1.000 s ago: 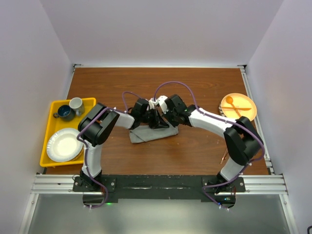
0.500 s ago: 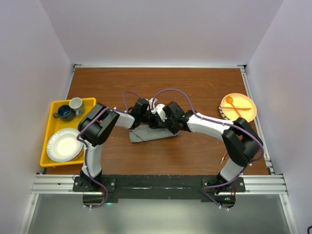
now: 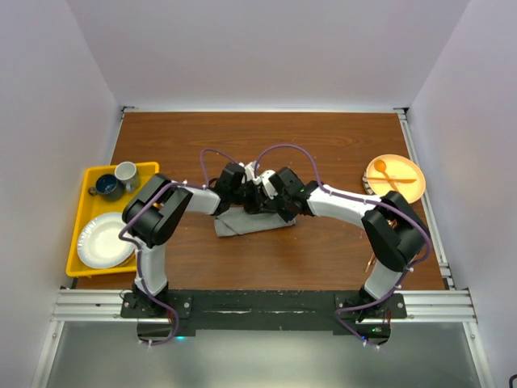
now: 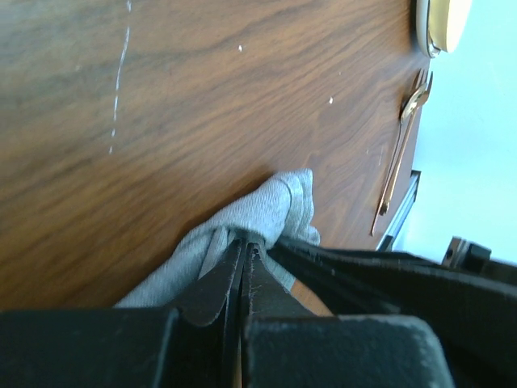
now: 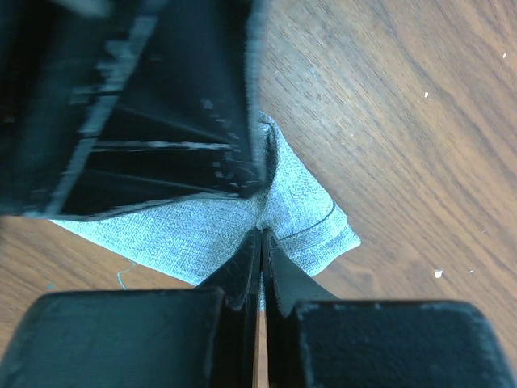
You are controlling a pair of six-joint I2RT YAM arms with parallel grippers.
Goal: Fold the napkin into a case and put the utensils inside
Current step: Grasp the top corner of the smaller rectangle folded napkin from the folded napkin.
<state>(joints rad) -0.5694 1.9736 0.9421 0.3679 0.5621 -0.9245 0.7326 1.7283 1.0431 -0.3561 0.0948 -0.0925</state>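
The grey napkin [image 3: 252, 224] lies mid-table as a rumpled, folded strip. My left gripper [image 3: 245, 200] and right gripper [image 3: 264, 202] meet tip to tip over its far edge. In the left wrist view the left gripper [image 4: 245, 244] is shut, pinching a bunched fold of the napkin [image 4: 266, 206]. In the right wrist view the right gripper [image 5: 261, 234] is shut on a pinch of the napkin [image 5: 186, 230], with the left gripper's black body just beyond it. The copper utensils [image 4: 401, 137] lie together on the bare wood near the table's right edge [image 3: 372, 259].
A yellow tray [image 3: 85, 212] at the left holds a white plate [image 3: 106, 240], a grey mug [image 3: 126, 173] and a dark mug [image 3: 106, 187]. An orange plate [image 3: 404, 183] with an orange spoon [image 3: 388, 172] sits at the right.
My right gripper has moved down and slightly toward the front of the table, bunching the napkin's top fold between them. The left gripper has barely moved.
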